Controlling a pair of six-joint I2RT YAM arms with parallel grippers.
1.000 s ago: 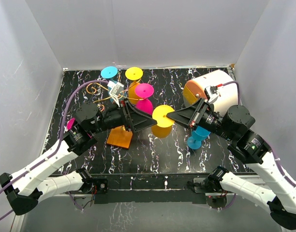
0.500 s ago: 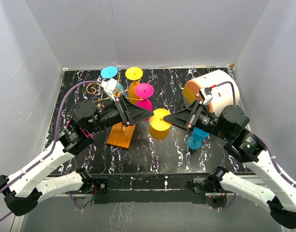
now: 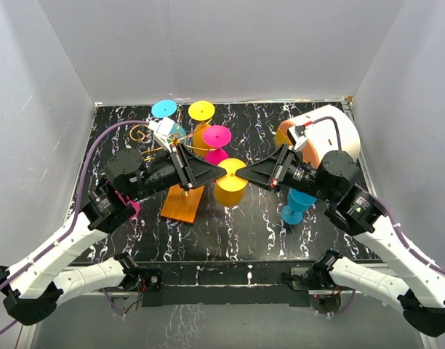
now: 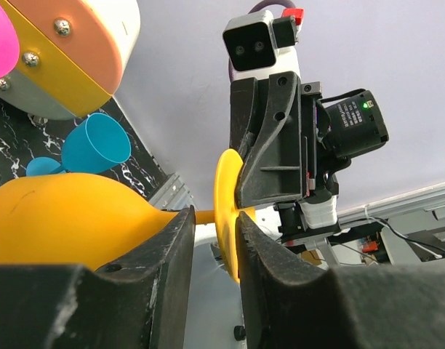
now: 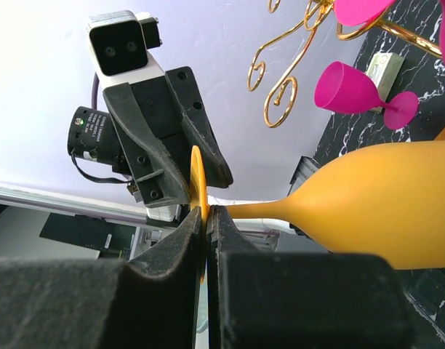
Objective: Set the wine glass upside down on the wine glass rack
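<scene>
yellow plastic wine glass (image 3: 230,187) at frame centre, foot pinched by right end effector (image 5: 206,217), left end effector (image 4: 215,222) slightly spread around foot's edge

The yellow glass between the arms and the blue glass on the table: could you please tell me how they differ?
The yellow glass is golden; the blue glass is turquoise. The yellow glass is off the table, its foot pinched in the right hand; the blue glass stands free. The yellow glass is foot up; the blue glass is upright. Both have stems and round feet.
</scene>
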